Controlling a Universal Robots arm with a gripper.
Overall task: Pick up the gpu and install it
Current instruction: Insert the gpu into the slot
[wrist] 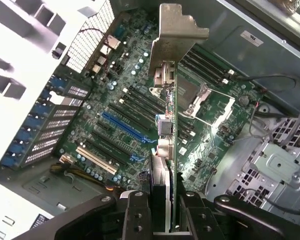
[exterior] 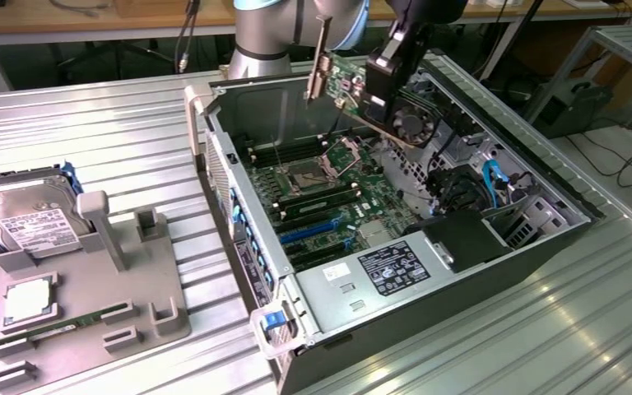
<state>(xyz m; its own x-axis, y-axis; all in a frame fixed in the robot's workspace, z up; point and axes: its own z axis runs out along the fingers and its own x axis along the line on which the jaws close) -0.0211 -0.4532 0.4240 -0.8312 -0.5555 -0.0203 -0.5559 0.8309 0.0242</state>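
Observation:
My gripper (exterior: 385, 76) is shut on the gpu (exterior: 349, 86), holding it in the air above the open computer case (exterior: 513, 247). The card's green board and silver bracket (exterior: 319, 70) face the exterior view's left, over the far part of the motherboard (exterior: 332, 193). In the wrist view the gpu (wrist: 169, 125) stands edge-on between my fingers (wrist: 139, 215), its bracket (wrist: 175, 35) at the top, with the blue expansion slots (wrist: 122, 127) on the motherboard below it.
A grey fixture tray (exterior: 85, 329) at the exterior view's left carries a silver hard drive (exterior: 30, 222), a processor (exterior: 29, 300) and a green memory stick (exterior: 58, 325). Inside the case sit a silver power supply (exterior: 464, 239) and cables. The ridged metal table (exterior: 96, 140) surrounds everything.

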